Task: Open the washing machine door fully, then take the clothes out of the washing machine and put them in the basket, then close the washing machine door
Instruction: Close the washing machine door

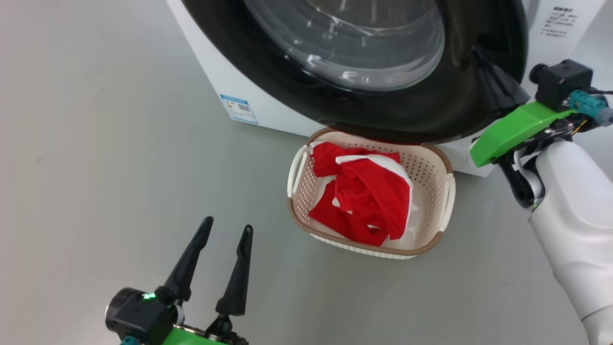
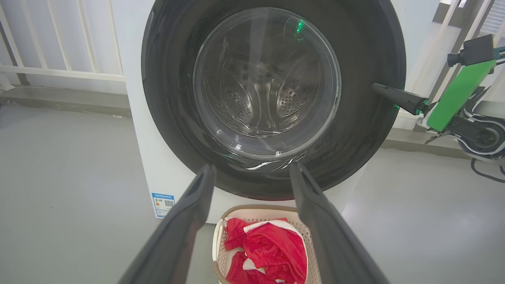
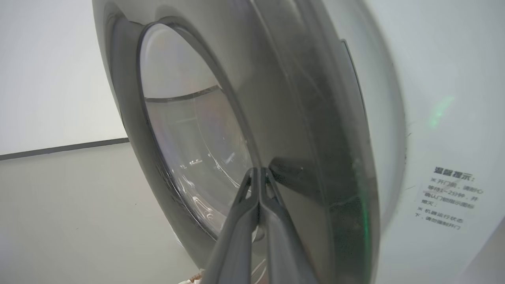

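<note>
My clenched, empty right gripper touches the right rim of the washing machine door, straight ahead of its tips. My spread left gripper is farther off. The clothes lie in the basket.

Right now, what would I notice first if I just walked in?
The bright red clothes heaped in the cream basket on the grey floor. Just behind looms the big glossy black washing machine door, and the right fingers, shut together, touch its rim.
</note>
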You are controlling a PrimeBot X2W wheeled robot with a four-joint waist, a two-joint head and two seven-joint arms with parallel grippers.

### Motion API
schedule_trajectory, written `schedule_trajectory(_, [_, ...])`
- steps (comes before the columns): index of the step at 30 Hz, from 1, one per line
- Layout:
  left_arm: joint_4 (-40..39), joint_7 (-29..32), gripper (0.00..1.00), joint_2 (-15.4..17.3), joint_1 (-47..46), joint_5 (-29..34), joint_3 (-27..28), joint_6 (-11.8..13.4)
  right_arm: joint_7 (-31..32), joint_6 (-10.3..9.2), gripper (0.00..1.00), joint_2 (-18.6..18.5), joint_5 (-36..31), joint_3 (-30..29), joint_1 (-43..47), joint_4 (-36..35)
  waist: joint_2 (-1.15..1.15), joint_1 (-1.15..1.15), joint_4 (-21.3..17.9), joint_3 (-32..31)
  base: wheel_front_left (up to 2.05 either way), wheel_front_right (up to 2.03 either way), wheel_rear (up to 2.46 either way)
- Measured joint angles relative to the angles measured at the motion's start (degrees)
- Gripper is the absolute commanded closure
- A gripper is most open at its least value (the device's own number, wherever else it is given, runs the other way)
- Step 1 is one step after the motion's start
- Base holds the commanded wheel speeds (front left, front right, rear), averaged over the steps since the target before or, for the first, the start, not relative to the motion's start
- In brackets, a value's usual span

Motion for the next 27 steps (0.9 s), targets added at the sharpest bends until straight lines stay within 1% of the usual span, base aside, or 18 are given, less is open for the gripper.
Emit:
schedule_trajectory(6, [0.0,0.0,0.0,-0.09,-0.46,0.01,-0.18,0.01,0.0,0.01,1.0,0.01,-0.21,-2.79,-3.29,2.75,0.0,0.0,1.12,2.23,0.0,0.0,0.0])
schedule_trajectory(12, [-0.04,0.0,0.0,-0.25,-1.76,-0.16,-0.78,0.01,0.0,0.01,1.0,-0.01,-2.8,-6.88,-7.42,5.11,0.0,0.0,1.84,4.29,0.0,0.0,0.0])
schedule_trajectory(16, [0.03,0.0,0.0,-0.36,-2.79,-0.26,-0.66,0.01,-0.01,0.34,1.0,0.37,-4.7,-8.11,-9.21,6.65,0.0,0.0,2.3,5.33,0.0,0.0,0.0])
schedule_trajectory(20, [0.47,0.0,0.0,-0.42,-3.48,-0.32,-0.38,0.01,0.0,0.49,1.0,1.13,-7.03,-9.94,-9.5,8.03,0.0,0.0,2.65,5.31,0.0,0.0,0.0])
schedule_trajectory(27, [0.92,0.0,0.0,-0.45,-3.68,-0.75,0.29,0.04,0.0,0.23,1.0,2.86,-7.46,-10.45,-8.71,7.33,0.0,0.0,1.51,3.86,0.0,0.0,0.0])
